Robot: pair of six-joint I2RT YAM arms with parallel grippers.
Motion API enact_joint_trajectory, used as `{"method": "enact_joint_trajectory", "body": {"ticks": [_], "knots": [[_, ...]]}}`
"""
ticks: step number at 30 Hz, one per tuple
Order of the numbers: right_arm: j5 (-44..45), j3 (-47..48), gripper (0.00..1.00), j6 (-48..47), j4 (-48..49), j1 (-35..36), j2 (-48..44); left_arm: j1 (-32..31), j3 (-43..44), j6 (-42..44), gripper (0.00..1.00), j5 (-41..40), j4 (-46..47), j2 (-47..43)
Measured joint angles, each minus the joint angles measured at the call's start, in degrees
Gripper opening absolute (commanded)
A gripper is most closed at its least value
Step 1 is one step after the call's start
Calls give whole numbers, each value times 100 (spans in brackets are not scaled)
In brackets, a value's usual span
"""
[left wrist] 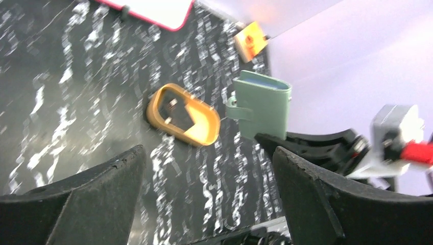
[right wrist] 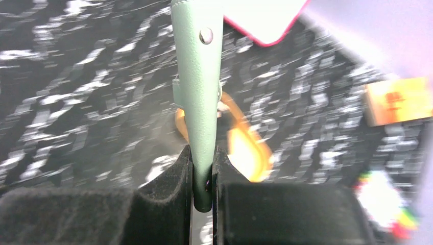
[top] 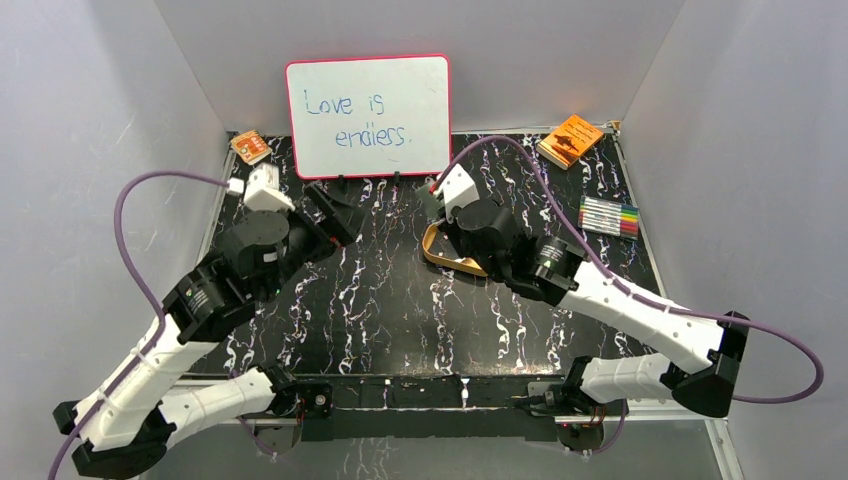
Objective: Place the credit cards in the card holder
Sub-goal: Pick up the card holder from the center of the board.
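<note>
My right gripper (right wrist: 202, 151) is shut on the lower edge of the sage-green card holder (right wrist: 198, 76). It holds the holder upright and edge-on, snap button facing the camera. The left wrist view shows the same card holder (left wrist: 263, 104) lifted above the table beside the orange oval tray (left wrist: 204, 130), pinched from below by the right arm's black fingers (left wrist: 306, 145). My left gripper (left wrist: 209, 153) is open and empty, hovering over bare table short of the tray. In the top view the left gripper (top: 335, 215) and right gripper (top: 440, 205) face each other below the whiteboard. A dark patch lies in the tray; I cannot tell whether it is the credit cards.
The tray (top: 440, 258) sits mid-table under the right wrist. A whiteboard (top: 368, 115) stands at the back. An orange booklet (top: 570, 140) lies at the back right, a pack of markers (top: 610, 215) on the right, and a small orange packet (top: 250, 147) at the back left.
</note>
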Motion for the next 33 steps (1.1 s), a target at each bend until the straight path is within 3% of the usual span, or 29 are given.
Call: {"method": "enact_joint_trajectory", "body": {"ticks": [3, 7, 10, 15, 21, 33], "knots": [[1176, -197, 0, -1512, 721, 256, -170, 0, 337, 424, 92, 179, 728, 323], [2094, -1390, 0, -4334, 3383, 459, -570, 0, 444, 911, 92, 579, 1744, 660], [2221, -2208, 0, -6417, 5412, 483, -560, 0, 627, 1071, 92, 767, 2116, 942], [1878, -2933, 0, -8673, 7466, 498, -540, 0, 737, 1132, 92, 931, 2520, 1158], [1449, -3018, 0, -9744, 8389, 525, -678, 0, 719, 940, 92, 1113, 2933, 1117], [1187, -3021, 0, -10544, 9438, 826, -240, 0, 9, 328, 92, 1768, 3910, 1113]]}}
